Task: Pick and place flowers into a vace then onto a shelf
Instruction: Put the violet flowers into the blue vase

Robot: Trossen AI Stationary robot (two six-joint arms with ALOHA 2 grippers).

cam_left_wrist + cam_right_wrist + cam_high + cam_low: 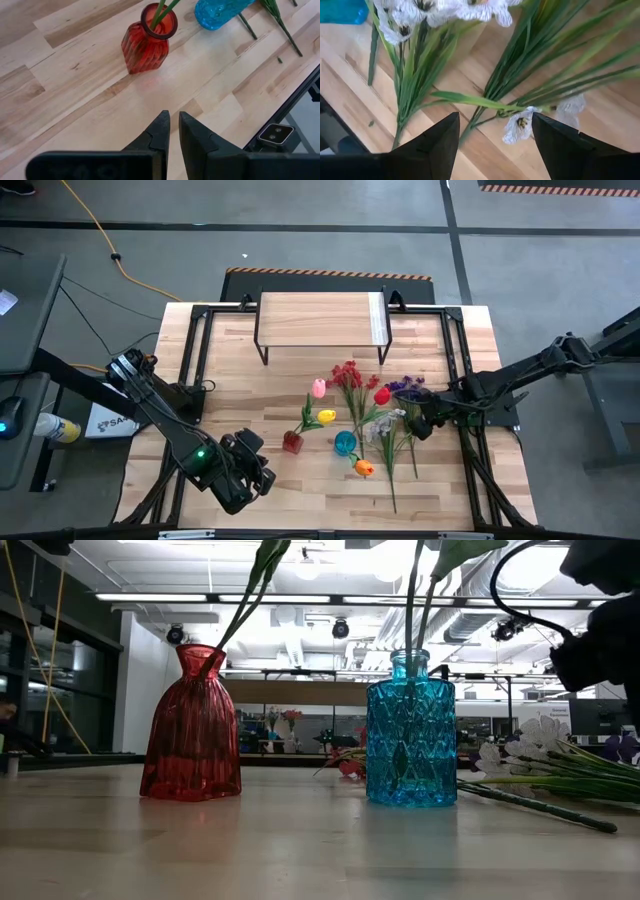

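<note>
A red vase [292, 442] stands on the table with a pink tulip [319, 388] and a yellow tulip [327, 417] on stems rising from its mouth [159, 20]. To its right a blue vase [345, 443] holds green stems, and an orange tulip [364, 468] shows beside it. A red cluster [347, 375], a red tulip [382, 395], purple sprays [405, 387] and whitish sprays [420, 15] lie on the table. My right gripper [495, 122] hangs open just above the whitish sprays' stems, a finger on either side. My left gripper [174, 117] is nearly shut, near the table's front, left of the red vase. The shelf [320, 320] stands at the far edge.
Black frame rails [465, 395] run along both sides of the wooden table. Bare wood lies between my left gripper and the red vase [145, 42]. In the low view the two vases [192, 725] [410, 730] stand side by side, with loose stems [540, 802] to their right.
</note>
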